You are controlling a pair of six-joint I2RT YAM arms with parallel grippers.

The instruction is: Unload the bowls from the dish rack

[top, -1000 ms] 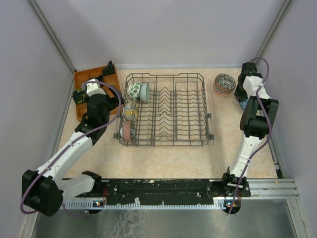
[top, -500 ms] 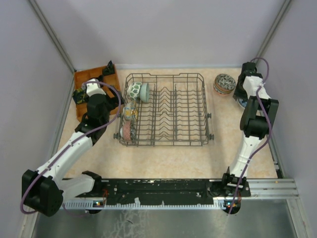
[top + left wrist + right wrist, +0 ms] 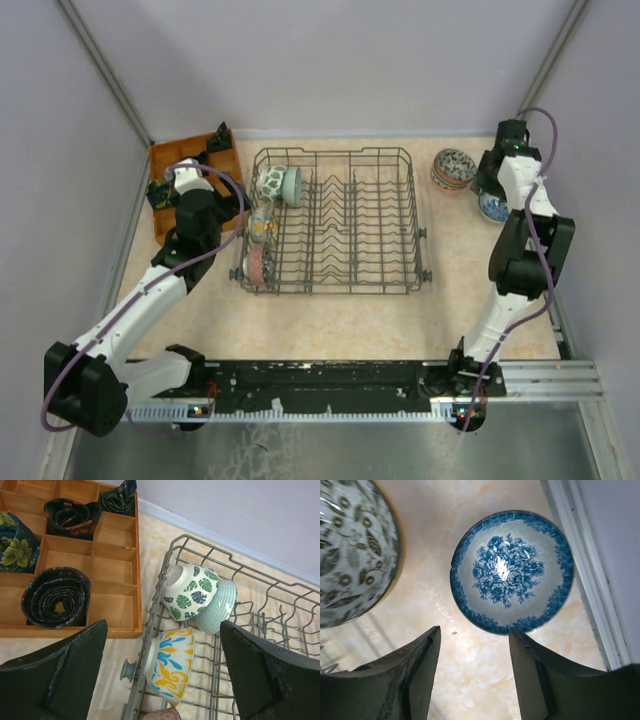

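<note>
The dark wire dish rack (image 3: pixel 345 225) stands mid-table. Along its left side lie several bowls: a green-leaf one (image 3: pixel 190 590), a teal one (image 3: pixel 219 605), a yellow-and-blue one (image 3: pixel 170 665) and a pink one (image 3: pixel 256 265). My left gripper (image 3: pixel 164 630) hangs open near the rack's left edge without touching it. Right of the rack, a blue floral bowl (image 3: pixel 512 570) sits upright on the table beside a dark leaf-patterned bowl (image 3: pixel 355 550). My right gripper (image 3: pixel 475 632) is open just above the blue bowl's near rim, with nothing between its fingers.
An orange-brown compartment tray (image 3: pixel 115 565) with rolled dark cloths (image 3: pixel 55 597) lies left of the rack. The enclosure's right wall rail (image 3: pixel 580 575) runs close beside the blue bowl. The rack's middle and right rows of tines (image 3: pixel 370 215) hold nothing.
My right gripper has opened, let go of the blue floral bowl on the table and drawn up off it. The left arm has not moved.
</note>
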